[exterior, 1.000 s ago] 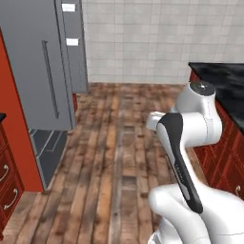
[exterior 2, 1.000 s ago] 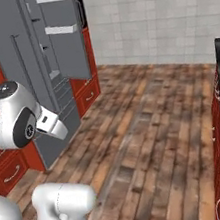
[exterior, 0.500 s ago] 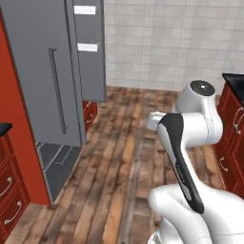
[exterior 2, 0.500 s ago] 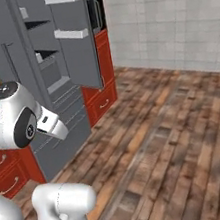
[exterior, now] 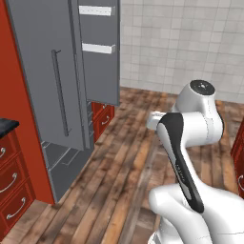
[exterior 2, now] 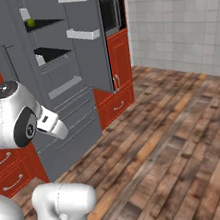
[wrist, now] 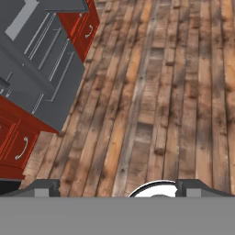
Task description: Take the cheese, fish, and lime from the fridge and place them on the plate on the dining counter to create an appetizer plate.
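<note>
The grey fridge (exterior: 45, 90) stands open ahead on the left, its door bins (exterior: 97, 47) turned toward me. Inside the fridge (exterior 2: 56, 65), the yellow-green lime (exterior 2: 30, 23) sits on the top black shelf. The cheese, the fish, the plate and the dining counter are out of view. My gripper (wrist: 121, 189) is open and holds nothing; its fingertips (wrist: 46, 187) stand wide apart over the wooden floor. The fridge's grey drawers (wrist: 41, 69) lie at the upper left of the hand view, well away from the gripper.
Red cabinets (exterior 2: 117, 80) flank the fridge, with a built-in oven (exterior 2: 110, 10) above them. A black counter corner (exterior: 7, 126) sits over red drawers at the left. Wooden floor (exterior 2: 177, 136) stretches to the tiled wall (exterior: 190, 43).
The whole picture has shifted as the base turned and drove toward the fridge, which now looks larger and nearer. The arm keeps the same folded pose.
</note>
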Motion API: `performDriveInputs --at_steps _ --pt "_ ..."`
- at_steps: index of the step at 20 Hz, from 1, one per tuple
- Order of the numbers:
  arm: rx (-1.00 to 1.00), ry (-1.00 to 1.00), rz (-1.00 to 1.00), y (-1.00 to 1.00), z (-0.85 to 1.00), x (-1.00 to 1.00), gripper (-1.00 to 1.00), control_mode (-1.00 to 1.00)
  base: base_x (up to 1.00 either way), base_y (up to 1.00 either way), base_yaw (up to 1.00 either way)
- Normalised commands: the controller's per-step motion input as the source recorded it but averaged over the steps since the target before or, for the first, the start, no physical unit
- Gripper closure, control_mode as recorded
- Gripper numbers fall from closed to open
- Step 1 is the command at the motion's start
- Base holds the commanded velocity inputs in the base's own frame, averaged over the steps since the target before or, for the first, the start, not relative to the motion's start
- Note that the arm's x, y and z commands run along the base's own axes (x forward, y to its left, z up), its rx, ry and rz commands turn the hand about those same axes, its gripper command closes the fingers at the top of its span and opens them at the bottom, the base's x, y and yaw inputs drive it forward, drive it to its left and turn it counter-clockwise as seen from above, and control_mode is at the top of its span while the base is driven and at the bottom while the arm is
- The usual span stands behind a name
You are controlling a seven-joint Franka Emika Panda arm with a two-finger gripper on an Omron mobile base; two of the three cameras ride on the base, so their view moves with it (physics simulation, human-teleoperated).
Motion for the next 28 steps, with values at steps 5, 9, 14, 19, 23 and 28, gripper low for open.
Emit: performDriveInputs --at_steps 5,9,14,19,23,28 --pt "0.00 0.00 0.00 0.00 0.00 0.00 -1.00 1.00 0.24 -0.61 0.34" --pt "0.00 0.00 0.00 0.00 0.00 0.00 -1.00 1.00 0.39 -0.65 0.35" --pt "0.00 0.00 0.00 0.00 0.00 0.00 -1.00 1.00 0.42 -0.75 0.29" --pt "0.00 0.00 0.00 0.00 0.00 0.00 -1.00 1.00 0.57 -0.77 0.23" --pt "0.00 0.00 0.00 0.00 0.00 0.00 -1.00 1.00 0.52 -0.53 0.27" --pt "0.00 0.00 0.00 0.00 0.00 0.00 -1.00 1.00 0.51 -0.03 0.37"
